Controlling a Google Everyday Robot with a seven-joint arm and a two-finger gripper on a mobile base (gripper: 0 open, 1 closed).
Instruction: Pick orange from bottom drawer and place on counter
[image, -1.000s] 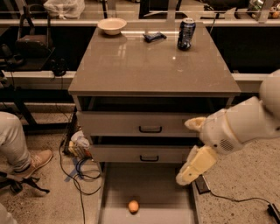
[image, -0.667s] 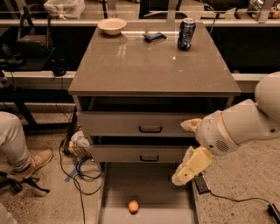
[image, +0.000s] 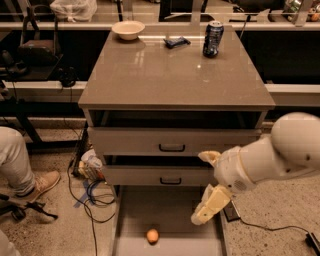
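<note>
The orange (image: 152, 235) lies on the floor of the open bottom drawer (image: 170, 210), near its front end. My gripper (image: 207, 185) hangs over the right part of that drawer, up and to the right of the orange and apart from it. Its two cream fingers (image: 211, 204) stand spread with nothing between them. The white arm reaches in from the right edge. The counter (image: 170, 70) is the glossy grey-brown top above the drawers.
A cream bowl (image: 128, 29), a dark small object (image: 177, 42) and a soda can (image: 213, 39) stand at the back of the counter. Two upper drawers (image: 172, 146) with black handles are slightly pulled out. A person's leg and shoe (image: 25, 170) and cables (image: 90, 200) are on the left floor.
My gripper and arm have moved left and a little down, closer to the orange. The orange and drawers have not moved.
</note>
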